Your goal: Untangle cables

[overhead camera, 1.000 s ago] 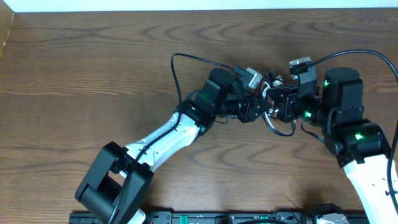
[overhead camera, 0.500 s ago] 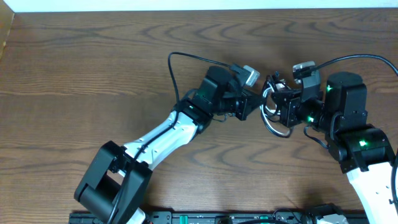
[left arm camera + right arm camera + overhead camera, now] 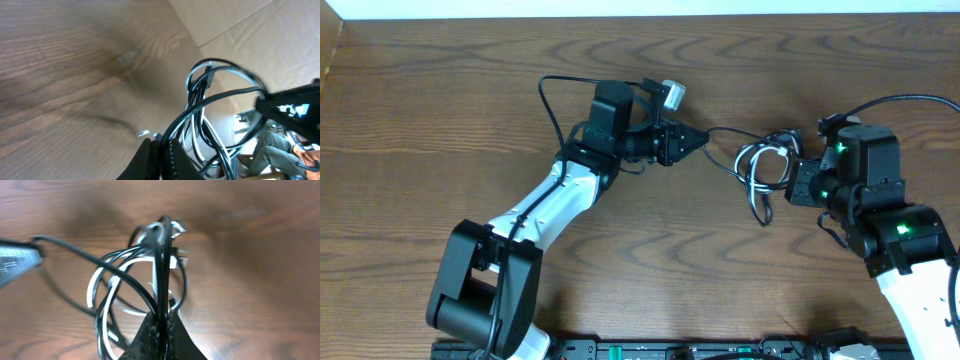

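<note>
Left tool (image 3: pixel 698 142), we see, is clamped on 1 thin black cable (image 3: pixel 163 265); right tool (image 3: pixel 161 327) clamps its loops, tangled with thin white cable (image 3: pixel 91 291).

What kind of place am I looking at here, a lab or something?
Probably a robotics lab bench: a wooden table, the left gripper and right gripper both shut on tangled black and white cables, cardboard beyond the table's edge.

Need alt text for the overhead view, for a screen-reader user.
Over a wooden table, the left gripper and right gripper hold a tangle of black and white cables between them. The left is shut on a black strand running across to the looped bundle, which the right pinches at its right edge.
</note>
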Robot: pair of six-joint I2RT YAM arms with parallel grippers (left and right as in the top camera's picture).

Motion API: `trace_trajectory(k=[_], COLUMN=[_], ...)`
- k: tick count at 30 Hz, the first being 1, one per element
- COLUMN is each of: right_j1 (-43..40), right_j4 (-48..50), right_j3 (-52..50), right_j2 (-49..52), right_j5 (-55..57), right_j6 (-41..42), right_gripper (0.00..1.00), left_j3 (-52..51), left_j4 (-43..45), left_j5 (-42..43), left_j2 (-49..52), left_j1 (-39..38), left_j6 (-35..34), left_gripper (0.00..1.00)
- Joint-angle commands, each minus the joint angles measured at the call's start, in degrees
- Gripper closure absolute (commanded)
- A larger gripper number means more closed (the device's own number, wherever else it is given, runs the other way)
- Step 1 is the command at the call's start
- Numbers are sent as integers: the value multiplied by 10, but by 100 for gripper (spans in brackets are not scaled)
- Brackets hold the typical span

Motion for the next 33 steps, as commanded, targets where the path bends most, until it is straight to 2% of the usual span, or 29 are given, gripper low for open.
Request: trace_trajectory(k=[1, 9, 15, 17, 21, 25, 29, 31, 33], right_j1=[-5, -5, -3, -1, 15, 24, 24, 24, 24], right_j4=[-27, -32, -32, -28, 21, 85, 149, 182, 182], right_j3=[2, 2, 2, 2, 2, 2, 3, 3, 3], right_j2=[14, 87, 127, 131, 132, 131, 124, 118, 111], right_j5=[126, 148, 131, 115, 25, -96, -235, -340, -340], right_j6=[66, 93, 101, 101, 56, -14, -55, -95, -92], right_gripper=[99, 99, 99, 99, 99, 99, 99, 99, 99], left_j3=[-2, -2, -2, -2, -2, -2, -2, -4, -8], left_j4=[0, -49, -150, -193, -269, -298, -320, -325, -325], left_j5=[-2, -3, -3, -3, -3, -3, -3, -3, -3], left_j2=[-24, -130, -209, -229, -249, -242, -231, -227, -226], left_j1=[28, 76, 154, 169, 174, 174, 174, 174, 174], left_j6=[-14, -16, 6, 34, 77, 93, 114, 125, 127], left_gripper=[93, 93, 93, 92, 92, 78, 78, 78, 78])
